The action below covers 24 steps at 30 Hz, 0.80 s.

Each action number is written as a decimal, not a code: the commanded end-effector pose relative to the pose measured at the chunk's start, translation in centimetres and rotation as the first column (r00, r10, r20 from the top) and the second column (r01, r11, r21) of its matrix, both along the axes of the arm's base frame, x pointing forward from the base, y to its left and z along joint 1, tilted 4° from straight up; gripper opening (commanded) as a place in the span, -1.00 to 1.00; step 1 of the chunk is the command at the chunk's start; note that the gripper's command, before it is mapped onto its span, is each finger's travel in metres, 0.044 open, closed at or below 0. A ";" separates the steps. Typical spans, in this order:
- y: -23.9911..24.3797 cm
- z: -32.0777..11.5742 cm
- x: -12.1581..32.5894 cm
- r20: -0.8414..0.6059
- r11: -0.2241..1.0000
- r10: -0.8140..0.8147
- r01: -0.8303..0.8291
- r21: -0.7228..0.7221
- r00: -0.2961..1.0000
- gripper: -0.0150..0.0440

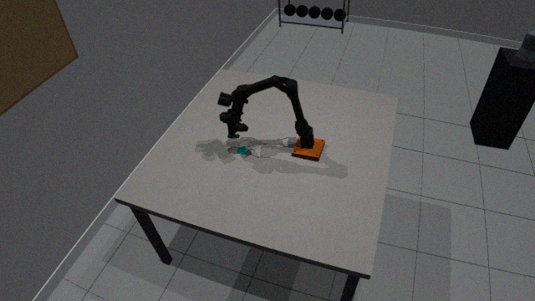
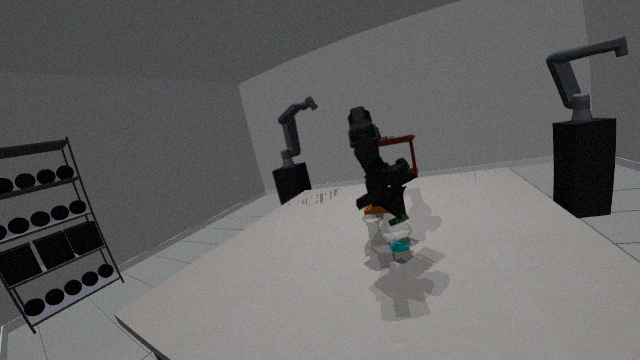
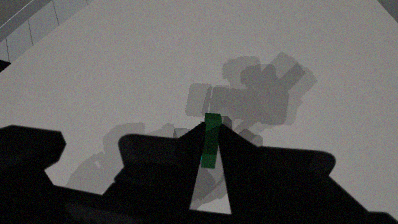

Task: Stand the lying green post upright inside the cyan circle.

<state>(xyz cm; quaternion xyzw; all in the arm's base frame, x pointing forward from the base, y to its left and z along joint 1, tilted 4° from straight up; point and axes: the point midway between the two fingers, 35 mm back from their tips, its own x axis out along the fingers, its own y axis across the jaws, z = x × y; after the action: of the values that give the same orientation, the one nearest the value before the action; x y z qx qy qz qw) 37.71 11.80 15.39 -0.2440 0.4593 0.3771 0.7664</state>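
The desk (image 1: 292,201) is a pale square slab on dark legs, standing on a tiled floor (image 1: 451,176). Beyond it, the exterior view shows a shelf rack (image 2: 45,225) with dark round items at the left and two grey arms on black pedestals (image 2: 584,165) farther back.

The arm (image 1: 288,94) rises from an orange base (image 1: 309,149) near the desk's middle, arches over, and points its wrist down toward the desk.

The claw (image 3: 212,131) is clamped on the post (image 3: 211,140), a slim green bar pinched between the two dark fingertips. In the wrist view the post runs along the gap between the fingers and sticks out past their tips. In the exterior view its green end (image 2: 398,219) shows just below the claw, held above the desk.

The circle (image 2: 400,246), a small cyan disc, lies flat on the desk among the arm's shadows, below and slightly nearer the camera than the post. The post is apart from it, not touching it.
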 end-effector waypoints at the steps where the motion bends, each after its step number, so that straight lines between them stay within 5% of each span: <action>1: 0.0 -0.2 0.1 0.005 1.000 -0.008 0.008 0.027 1.000 -0.42; 24: -0.1 -0.5 1.2 0.078 0.985 -0.039 0.025 0.173 0.996 -0.42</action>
<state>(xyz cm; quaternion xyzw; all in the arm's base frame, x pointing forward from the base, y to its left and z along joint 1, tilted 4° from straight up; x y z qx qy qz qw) 38.87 11.68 15.04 -0.1932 0.4018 0.3904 0.8055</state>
